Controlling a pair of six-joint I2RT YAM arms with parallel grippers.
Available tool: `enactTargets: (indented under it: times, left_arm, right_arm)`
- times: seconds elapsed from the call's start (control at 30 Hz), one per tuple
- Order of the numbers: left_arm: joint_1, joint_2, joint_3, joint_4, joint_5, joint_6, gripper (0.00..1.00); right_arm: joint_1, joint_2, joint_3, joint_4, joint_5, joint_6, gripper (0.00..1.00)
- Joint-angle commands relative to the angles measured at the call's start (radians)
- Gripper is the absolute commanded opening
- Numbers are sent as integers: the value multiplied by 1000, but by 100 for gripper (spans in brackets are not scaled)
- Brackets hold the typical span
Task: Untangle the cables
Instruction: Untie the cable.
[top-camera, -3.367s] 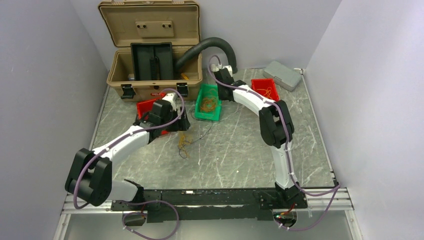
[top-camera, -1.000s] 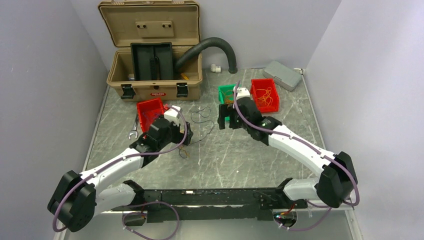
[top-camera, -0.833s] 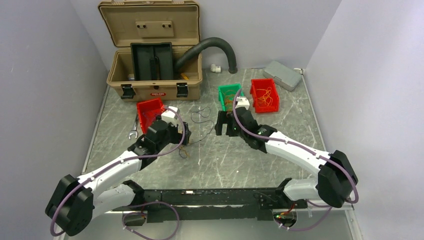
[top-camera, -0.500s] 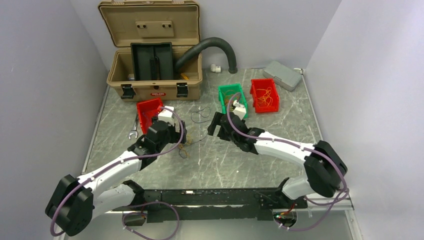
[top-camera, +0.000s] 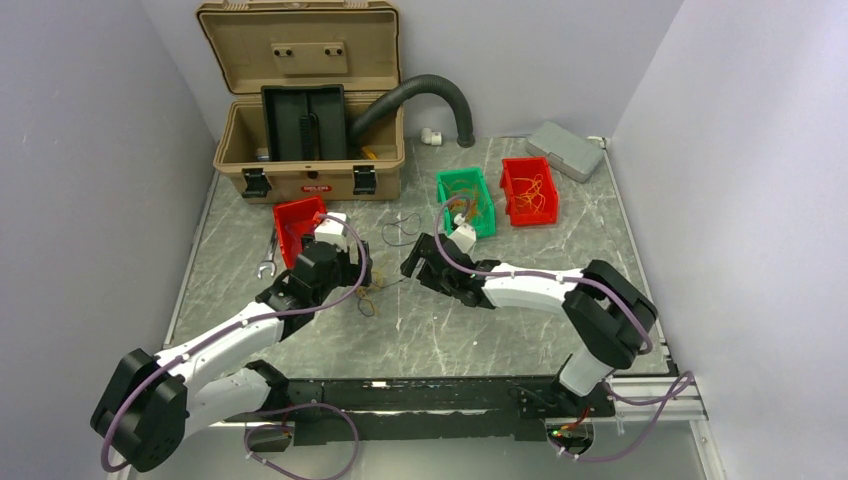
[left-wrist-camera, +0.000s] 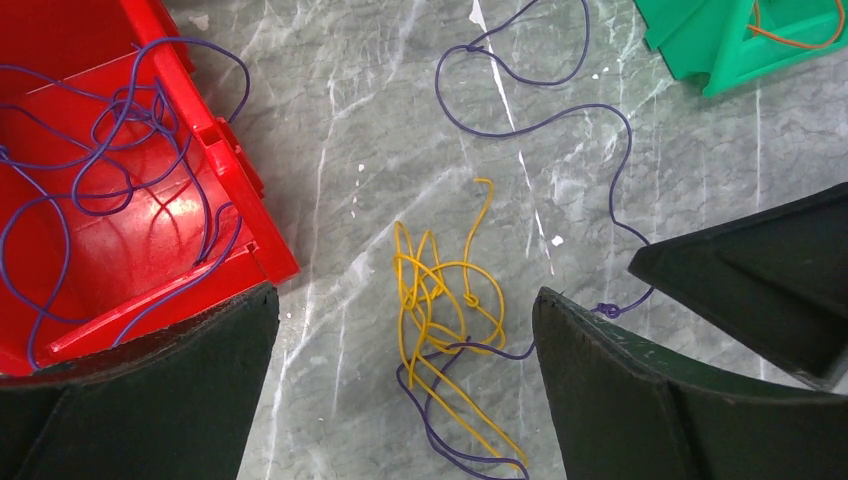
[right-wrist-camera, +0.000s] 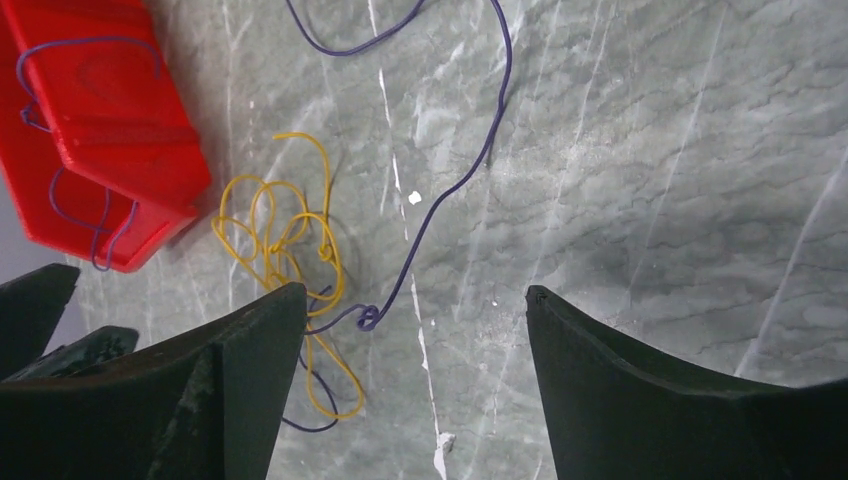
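Three plain walls of pale lavender-grey, the left wall, the back wall and the right wall, are closing in a bench whose grey-green marbled top is running with white veins, while a metal rail is edging its near side. At the back, a tan hard case is standing with its lid raised against the wall, a black corrugated hose is arching beside it, and a grey box is lying in the far right corner. Soft, even light is falling over everything, throwing only faint shadows.

Purple cable, upper end (off-frame)
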Motion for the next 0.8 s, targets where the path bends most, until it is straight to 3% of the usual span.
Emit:
enactTargets:
  times: [0.0,0.17,0.23,0.43,0.77]
  left_arm:
    - [-3,8,19,26,-1,9,99]
    - [-4,15,26,24,7,19,99]
    - [-4,13,23,27,10,24,99]
    - [-4,0,7,64,52,40,99]
    - [-4,-10,-15,131,202,82,99]
  right_arm:
    - [3,48,68,52,8,41,80]
    - [0,119,105,104,-23,39,71]
    - [-1,133,113,117,-40,33,62]
    - [-1,82,104,136,-41,-62,0]
    - [15,-285,67,144,-103,-480,0]
